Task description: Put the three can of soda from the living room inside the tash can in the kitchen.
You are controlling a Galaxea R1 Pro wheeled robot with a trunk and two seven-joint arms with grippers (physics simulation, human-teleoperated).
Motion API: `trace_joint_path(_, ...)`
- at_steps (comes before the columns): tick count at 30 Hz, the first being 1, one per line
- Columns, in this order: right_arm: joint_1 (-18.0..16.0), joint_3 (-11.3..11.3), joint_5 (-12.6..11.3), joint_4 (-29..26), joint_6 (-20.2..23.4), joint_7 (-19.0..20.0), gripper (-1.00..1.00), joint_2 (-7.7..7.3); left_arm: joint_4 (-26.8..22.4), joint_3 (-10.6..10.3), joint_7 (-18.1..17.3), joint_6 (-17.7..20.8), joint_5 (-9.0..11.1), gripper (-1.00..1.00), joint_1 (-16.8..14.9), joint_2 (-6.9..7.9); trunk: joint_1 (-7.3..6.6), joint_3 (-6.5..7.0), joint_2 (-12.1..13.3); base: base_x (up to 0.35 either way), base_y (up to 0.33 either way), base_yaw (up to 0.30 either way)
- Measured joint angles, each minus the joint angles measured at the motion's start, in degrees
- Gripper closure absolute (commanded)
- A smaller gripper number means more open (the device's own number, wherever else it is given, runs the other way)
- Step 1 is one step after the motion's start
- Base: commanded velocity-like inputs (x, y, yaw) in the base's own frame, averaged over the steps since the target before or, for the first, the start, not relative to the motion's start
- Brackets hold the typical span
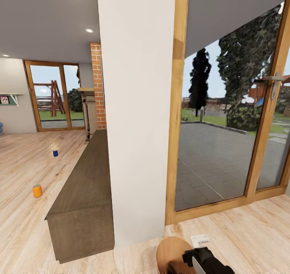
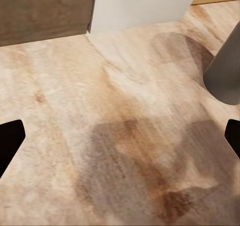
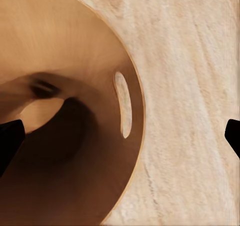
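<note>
Two claws, left and right, both spread wide, holding nothing.

A home's living room: wooden floor, brick column, glazed patio doors onto a garden.

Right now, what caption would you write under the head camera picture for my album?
Two soda cans, orange can and blue can, wait on the wooden floor beside a long cabinet.

A wide white wall pillar fills twelve o'clock, a long low brown wooden cabinet touching its side. At eleven o'clock a bright orange soda can stands upright on the pale wooden floor, a dark blue soda can well apart beyond it
</note>
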Motion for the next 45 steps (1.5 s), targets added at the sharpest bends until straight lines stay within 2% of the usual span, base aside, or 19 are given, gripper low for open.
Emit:
trace_joint_path(9,-0.02,-0.18,-0.23,0.00,0.00,1.26,-1.00,-1.33,-0.13,0.00,0.00,0.03,0.00,-1.00,0.00,-0.03,0.00,0.00,0.00,0.000,0.000,0.000)
trace_joint_path(24,0.00,-0.31,-0.04,0.00,0.00,1.88,-1.00,-2.13,-0.28,0.00,-0.02,0.05,0.00,-1.00,0.00,-0.05,0.00,0.00,0.00,0.000,0.000,0.000)
trace_joint_path(33,-0.01,-0.31,-0.05,0.00,-0.04,1.91,-1.00,-2.29,-0.33,0.00,0.00,0.04,0.00,-1.00,0.00,-0.06,0.23,-1.99,-0.11,0.000,0.000,0.000)
trace_joint_path(45,0.01,-0.24,0.03,0.00,-0.12,1.92,-1.00,-2.31,-0.33,-0.03,0.00,0.03,0.00,-1.00,0.00,-0.06,0.23,-1.99,-0.12,0.000,0.000,0.000)
